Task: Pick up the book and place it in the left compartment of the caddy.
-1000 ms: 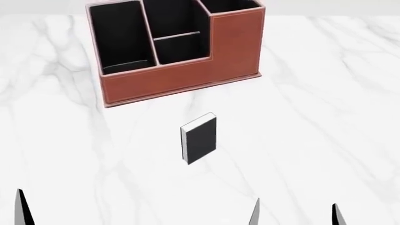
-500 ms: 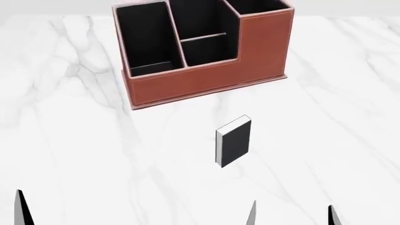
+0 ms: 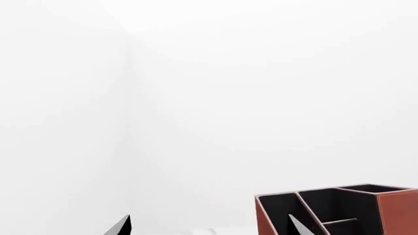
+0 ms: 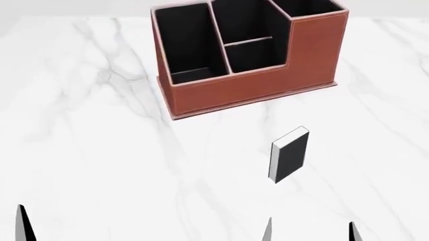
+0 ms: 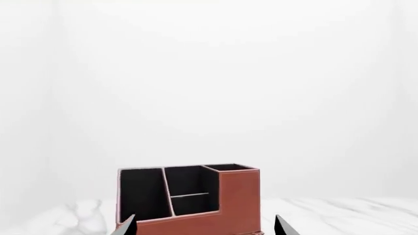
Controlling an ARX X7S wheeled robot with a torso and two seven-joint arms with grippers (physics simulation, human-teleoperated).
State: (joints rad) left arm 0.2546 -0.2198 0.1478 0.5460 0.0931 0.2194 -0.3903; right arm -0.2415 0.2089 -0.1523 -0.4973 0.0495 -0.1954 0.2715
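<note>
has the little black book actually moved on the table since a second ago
No. The small black book and the reddish-brown leather-look caddy both slid rightward in the head view by about the same amount, keeping their spacing, so the camera turned, not the book.

Make-believe computer room, not a real place, plain white walls (image 5: 209, 73) all around, smooth white marble table (image 4: 87, 150), brown desk box (image 4: 248, 90) like in an office

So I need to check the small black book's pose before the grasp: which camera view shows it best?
The head view: the small black book with white page edges lies in full sight on the white marble table, in front of the reddish-brown caddy. Neither wrist view shows the book at all, only the caddy.
</note>
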